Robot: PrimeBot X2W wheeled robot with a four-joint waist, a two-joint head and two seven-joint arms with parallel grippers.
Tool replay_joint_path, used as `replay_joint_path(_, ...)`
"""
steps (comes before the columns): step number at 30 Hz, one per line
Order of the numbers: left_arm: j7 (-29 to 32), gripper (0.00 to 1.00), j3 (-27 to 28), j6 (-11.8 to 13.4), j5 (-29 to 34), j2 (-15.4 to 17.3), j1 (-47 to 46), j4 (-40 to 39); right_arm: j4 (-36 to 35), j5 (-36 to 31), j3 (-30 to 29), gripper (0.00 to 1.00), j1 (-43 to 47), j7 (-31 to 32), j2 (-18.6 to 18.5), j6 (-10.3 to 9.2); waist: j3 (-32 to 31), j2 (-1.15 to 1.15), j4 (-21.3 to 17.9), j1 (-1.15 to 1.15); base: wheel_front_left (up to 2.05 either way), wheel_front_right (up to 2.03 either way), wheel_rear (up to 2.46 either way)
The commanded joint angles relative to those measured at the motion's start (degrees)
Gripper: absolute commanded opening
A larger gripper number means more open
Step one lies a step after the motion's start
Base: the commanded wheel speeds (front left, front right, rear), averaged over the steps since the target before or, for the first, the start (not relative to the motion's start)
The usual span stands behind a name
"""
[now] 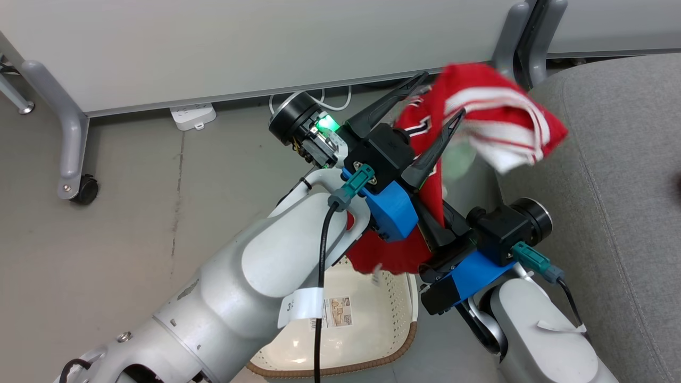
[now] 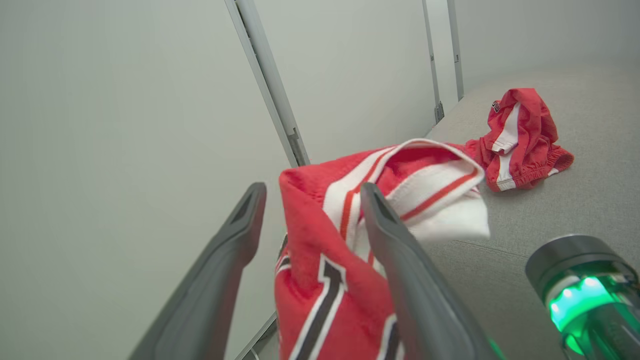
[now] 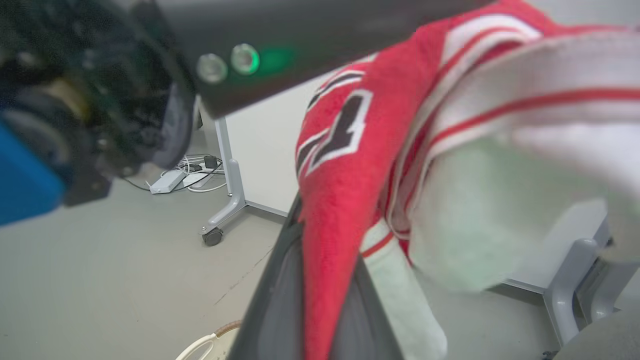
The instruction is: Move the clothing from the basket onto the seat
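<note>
A red jersey (image 1: 481,114) with white trim hangs in the air at the edge of the grey seat (image 1: 617,175). My left gripper (image 1: 444,94) is open, its two fingers spread on either side of the jersey's upper folds (image 2: 310,240). Below it, my right gripper (image 1: 439,236) is shut on the jersey's lower part; in the right wrist view the red fabric (image 3: 340,200) runs down between its fingers (image 3: 280,295). A second red garment (image 2: 520,137) lies crumpled on the seat (image 2: 575,210). The cream basket (image 1: 396,311) sits on the floor under my arms, with a paper label inside.
A pale partition panel on grey legs with casters (image 1: 85,190) stands behind. A white power strip (image 1: 192,116) and cables lie on the floor beneath it. Another grey leg (image 1: 518,37) rises close to the seat's far corner. Bare floor stretches to the left.
</note>
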Motion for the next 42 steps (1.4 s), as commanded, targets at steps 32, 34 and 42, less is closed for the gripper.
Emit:
replay_joint_path(32, -0.27, 1.0, -0.56, -1.39, 0.8, 0.01, -0.22, 0.77, -3.74, -0.16, -11.23, 0.0, -1.95, -0.04, -1.58, 0.01, 6.44, 0.0, -8.37, 0.0, 0.0, 0.0, 0.0)
replay_joint_path(34, -0.27, 1.0, -0.61, -1.36, 0.99, 0.02, -0.35, 0.81, -4.04, -0.2, -12.01, 0.0, -1.92, -0.04, -1.53, 0.01, 6.9, 0.0, -8.91, 0.0, 0.0, 0.0, 0.0)
replay_joint_path(42, -0.27, 1.0, -1.13, -2.44, 2.29, 0.22, 0.29, -0.24, -6.05, -0.53, -17.63, 0.0, -1.94, -0.03, -1.55, 0.01, 9.94, 0.0, -13.25, 0.0, 0.0, 0.0, 0.0)
